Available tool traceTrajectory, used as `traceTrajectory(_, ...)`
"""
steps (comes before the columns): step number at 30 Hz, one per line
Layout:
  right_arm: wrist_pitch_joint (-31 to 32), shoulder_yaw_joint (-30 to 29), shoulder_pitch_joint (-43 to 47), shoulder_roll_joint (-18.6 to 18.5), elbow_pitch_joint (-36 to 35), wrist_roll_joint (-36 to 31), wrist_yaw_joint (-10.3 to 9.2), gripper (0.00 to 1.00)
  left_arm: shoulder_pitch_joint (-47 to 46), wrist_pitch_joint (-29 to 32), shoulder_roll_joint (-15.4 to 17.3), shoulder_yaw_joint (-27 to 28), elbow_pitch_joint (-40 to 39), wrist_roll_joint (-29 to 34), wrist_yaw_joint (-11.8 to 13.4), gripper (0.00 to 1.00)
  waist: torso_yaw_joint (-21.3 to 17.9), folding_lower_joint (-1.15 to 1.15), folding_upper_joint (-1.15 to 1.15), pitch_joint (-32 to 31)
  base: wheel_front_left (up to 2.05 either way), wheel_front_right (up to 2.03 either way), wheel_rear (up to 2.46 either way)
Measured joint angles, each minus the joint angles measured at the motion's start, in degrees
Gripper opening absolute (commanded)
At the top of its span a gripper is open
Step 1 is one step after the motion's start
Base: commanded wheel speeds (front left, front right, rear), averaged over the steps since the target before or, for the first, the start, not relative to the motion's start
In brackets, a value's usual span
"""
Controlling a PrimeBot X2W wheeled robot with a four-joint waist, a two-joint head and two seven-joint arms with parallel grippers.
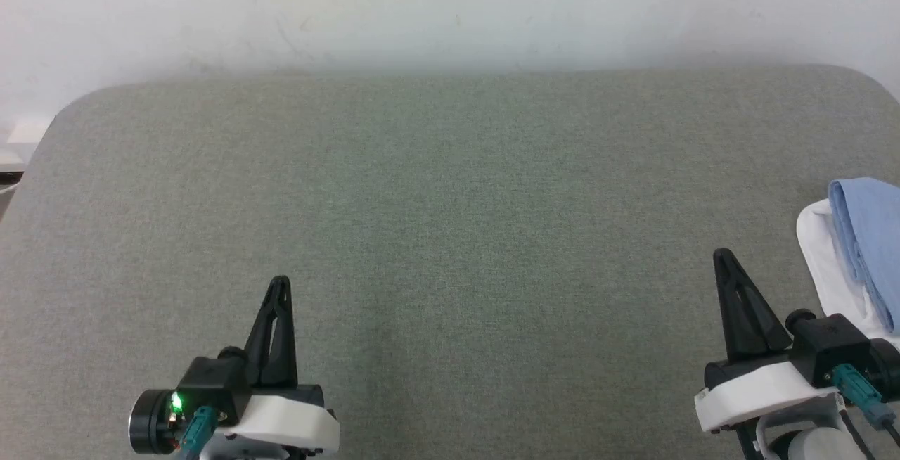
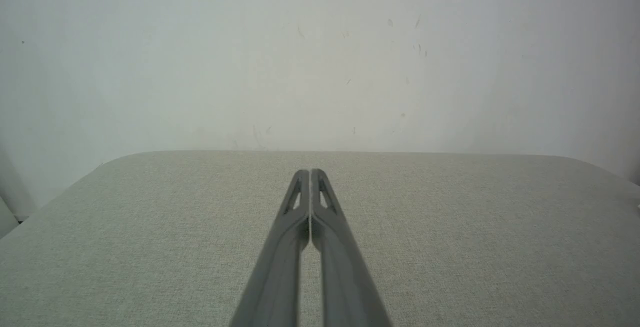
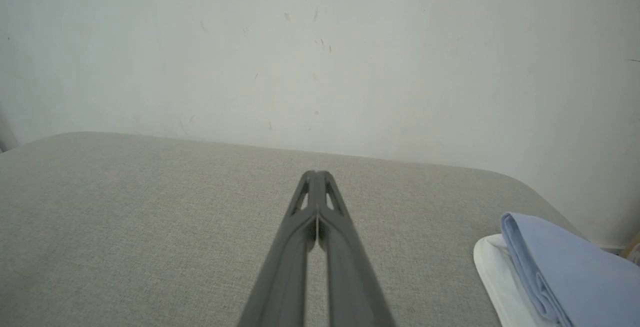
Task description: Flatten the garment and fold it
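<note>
Head view high, tilted down on the table (image 1: 450, 200), wrist views low, facing the wall (image 2: 320, 57) — all share the table's far edge.

The table (image 1: 450, 235) is covered in a grey-green woven fabric, flat and unwrinkled, with a straight far edge and rounded far corners at left and right. At its right side a white cloth (image 1: 815, 252) lies directly on the fabric, its rounded border turned toward the table's middle. On top of that white cloth rests the garment (image 1: 868, 228), light blue and folded into a thick bundle with a smooth rounded fold at its far end; how far both reach to the right is cut off.
</note>
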Motion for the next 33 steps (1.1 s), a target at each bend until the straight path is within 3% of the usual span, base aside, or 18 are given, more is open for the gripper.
traceTrajectory(33, 3.48, 0.31, 0.0, 0.01, -1.04, -0.11, 0.0, 0.0, -0.05, 3.82, 0.0, 0.76, -0.15, 1.04, -0.07, 0.0, -0.31, 0.0, 0.0, -0.59, 0.0, 0.0, 0.0)
